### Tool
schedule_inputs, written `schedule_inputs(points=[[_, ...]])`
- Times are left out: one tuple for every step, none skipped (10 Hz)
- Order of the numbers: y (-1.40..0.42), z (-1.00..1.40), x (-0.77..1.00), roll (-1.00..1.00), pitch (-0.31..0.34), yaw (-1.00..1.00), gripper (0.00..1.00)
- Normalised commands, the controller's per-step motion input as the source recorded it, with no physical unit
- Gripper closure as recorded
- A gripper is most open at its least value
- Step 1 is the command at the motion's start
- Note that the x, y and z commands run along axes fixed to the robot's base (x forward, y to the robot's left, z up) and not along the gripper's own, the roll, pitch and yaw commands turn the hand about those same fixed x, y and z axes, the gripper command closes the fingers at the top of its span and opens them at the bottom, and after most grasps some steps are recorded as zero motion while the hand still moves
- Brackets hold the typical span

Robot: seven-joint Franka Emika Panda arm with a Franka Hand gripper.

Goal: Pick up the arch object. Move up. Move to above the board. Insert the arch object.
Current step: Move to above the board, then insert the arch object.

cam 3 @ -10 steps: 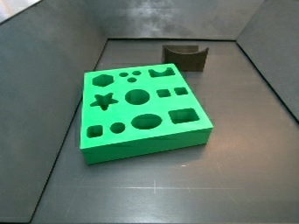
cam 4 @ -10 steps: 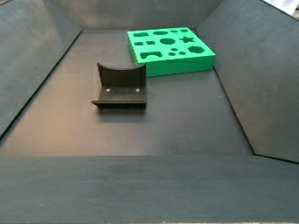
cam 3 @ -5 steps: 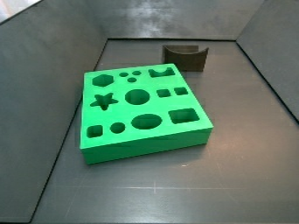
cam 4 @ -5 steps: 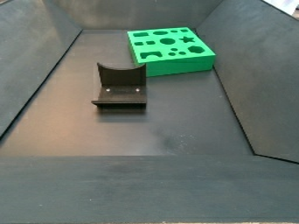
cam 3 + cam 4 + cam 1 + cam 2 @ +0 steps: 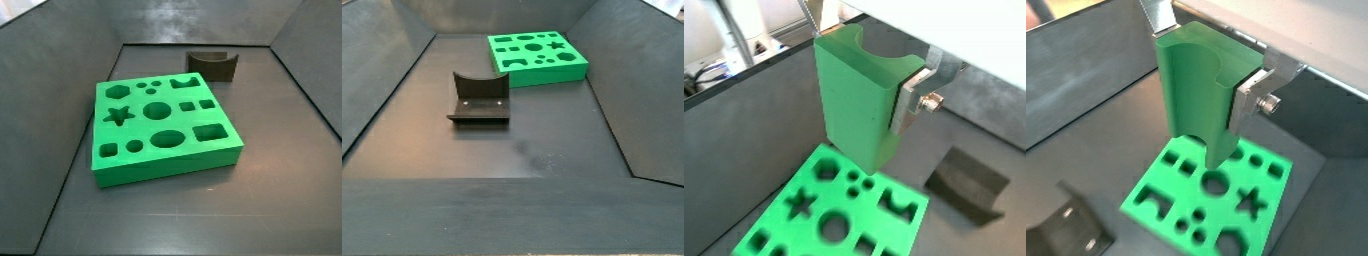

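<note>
Clearly, in both wrist views my gripper pinches the arch object by its flat sides, hanging above the board; it looks rigid, light and smooth, so I'd grip high. Neither side view shows gripper or arch, only the board and the fixture.

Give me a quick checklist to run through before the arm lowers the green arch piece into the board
1. Grip: gripper shut on the arch object, silver fingers on its sides: ok.
2. Height: arch object clear above the board in both wrist views: ok.
3. Alignment with the arch-shaped hole: cannot tell.
4. Board holes free of pieces: ok.
5. Fixture apart from the board: ok.
6. Gripper in side views: not visible, cannot tell.
</note>
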Motion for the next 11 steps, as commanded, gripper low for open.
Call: schedule_inputs(points=[[-0.86, 0.08, 0.21, 0.02, 0.125, 0.01, 1.00], [-0.46, 0.05, 0.16, 0.03, 0.126, 0.01, 1.00], [-0.24, 0.04, 0.10, 0.04, 0.102, 0.01, 1.00], [0.58, -0.44, 0.23, 0.09, 0.073, 0.39, 1.00], [0.60, -0.52, 0.12, 0.06, 0.050, 0.46, 1.00], [0.61, -0.63, 0.00, 0.03, 0.000, 0.50, 1.00], [0.62, -0.68, 0.00, 0.01, 0.000, 0.50, 1.00], [0.63, -0.73, 0.00, 0.00, -0.011, 0.50, 1.00], [0.65, -0.82, -0.01, 0.01, -0.067, 0.50, 1.00], [0.64, -0.94, -0.05, 0.03, -0.146, 0.50, 1.00], [0.56, -0.89, -0.06, 0.05, -0.170, 0.54, 1.00]])
